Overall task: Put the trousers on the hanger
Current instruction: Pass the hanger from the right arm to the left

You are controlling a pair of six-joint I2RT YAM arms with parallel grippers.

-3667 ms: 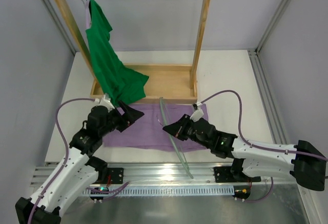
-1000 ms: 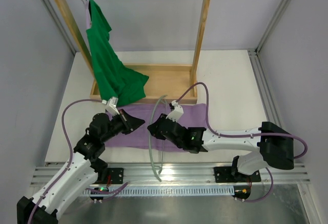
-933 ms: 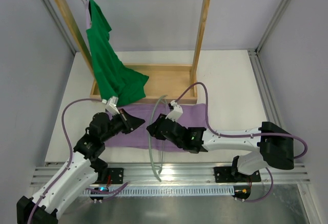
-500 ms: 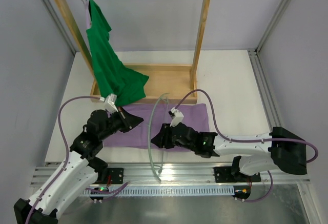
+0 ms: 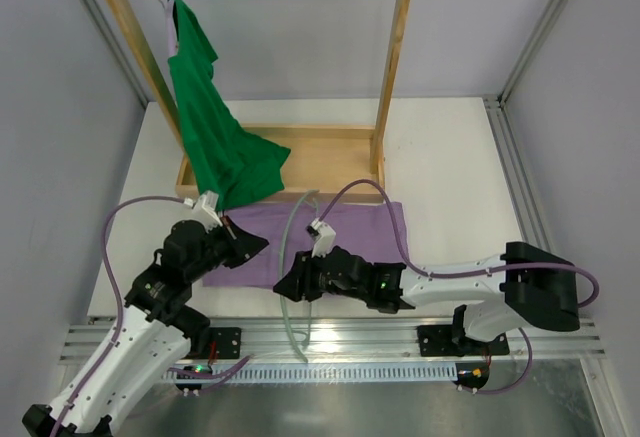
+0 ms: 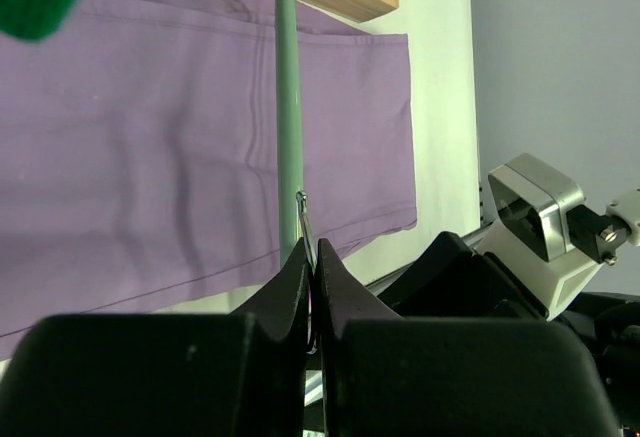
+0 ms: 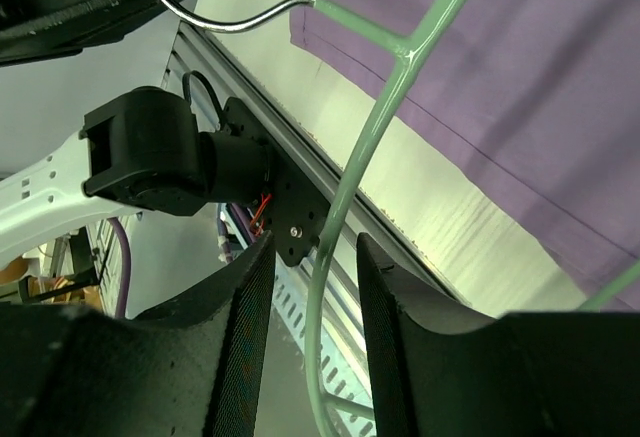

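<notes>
Observed condition: the trousers (image 5: 365, 225) lie flat on the bench (image 5: 450, 157). Their far edge runs along the front of the wooden rack's tray (image 5: 330, 157), and their near edge stops just short of the aluminium rail (image 5: 380, 332).

The hanger (image 6: 288, 107) crosses the trousers left of their middle. Its upper end is near the tray front and its lower end reaches out past the bench edge over the rail.

Left gripper (image 6: 311, 249): jaws closed, with the hanger's wire hook (image 7: 235, 27) pinched at the tips.

Right gripper (image 7: 313, 257): jaws parted, straddling one hanger shoulder, with a gap showing on each side of the rod.

Room for moving:
- White bench surface runs from the right of the trousers to the side frame.
- On the left, the green T-shirt (image 5: 205, 117) hangs from the rack rail and drapes over the tray corner, close above the left gripper.
- The rack's right post (image 5: 395, 67) stands behind the trousers' right end.

Changes against the earlier frames:
- A few seconds ago the right gripper carried the hanger right of centre. It now sits further left, next to the left gripper.
- Over the last few seconds the left jaws have closed and the right jaws have opened.
- The right arm has drawn nearer the rail.
- The trousers and the T-shirt have not shifted.
</notes>
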